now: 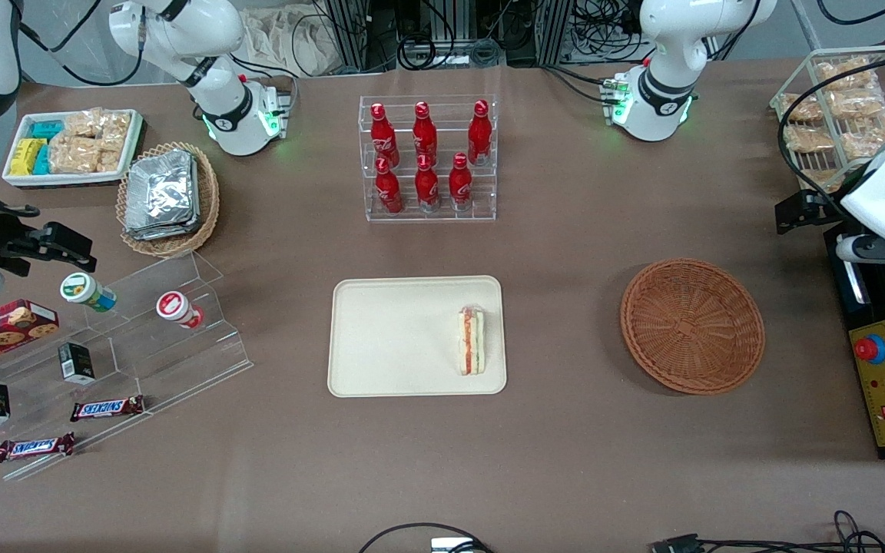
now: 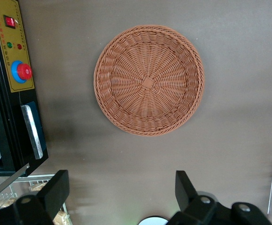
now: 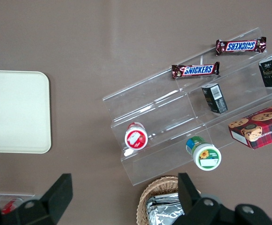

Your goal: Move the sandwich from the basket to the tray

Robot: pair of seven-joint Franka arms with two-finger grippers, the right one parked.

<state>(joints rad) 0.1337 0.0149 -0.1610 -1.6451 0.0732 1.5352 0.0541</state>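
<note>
The sandwich lies on the cream tray, close to the tray edge that faces the basket. Its orange-red and green filling faces up. The reddish-brown wicker basket sits on the table toward the working arm's end, and the left wrist view shows the basket with nothing in it. My left gripper hangs raised over the table, a little farther from the front camera than the basket. The gripper is open, with only brown tabletop between its black fingers.
A black and yellow control box with a red stop button stands beside the basket, and a wire rack of snack packs stands near it. An acrylic rack of red bottles stands farther from the front camera than the tray. An acrylic step stand holds snacks toward the parked arm's end.
</note>
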